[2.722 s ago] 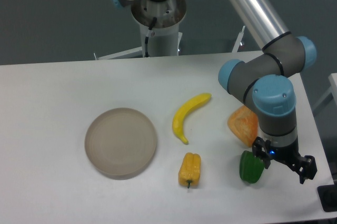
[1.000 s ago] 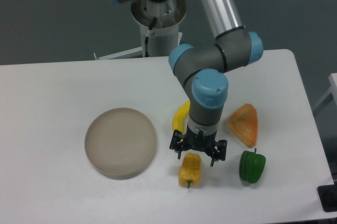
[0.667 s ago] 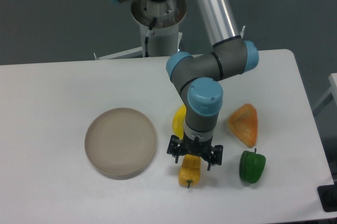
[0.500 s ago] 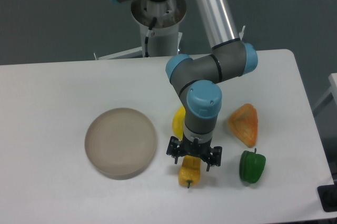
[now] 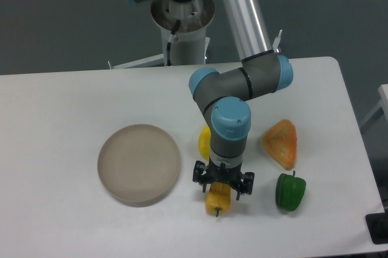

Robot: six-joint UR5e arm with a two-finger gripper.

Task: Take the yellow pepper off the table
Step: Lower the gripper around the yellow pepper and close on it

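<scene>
The yellow pepper (image 5: 217, 200) lies lengthwise, stem toward camera (near edge).

White table (image 5: 73, 97) with rounded corners; on it a round greyish plate (image 5: 139, 164) at the left; a banana (image 5: 205, 140) near the middle, mostly hidden; a yellow pepper (image 5: 217, 200) toward the front edge; an orange piece (image 5: 280, 143) and a green pepper (image 5: 290, 192) at the right.
</scene>
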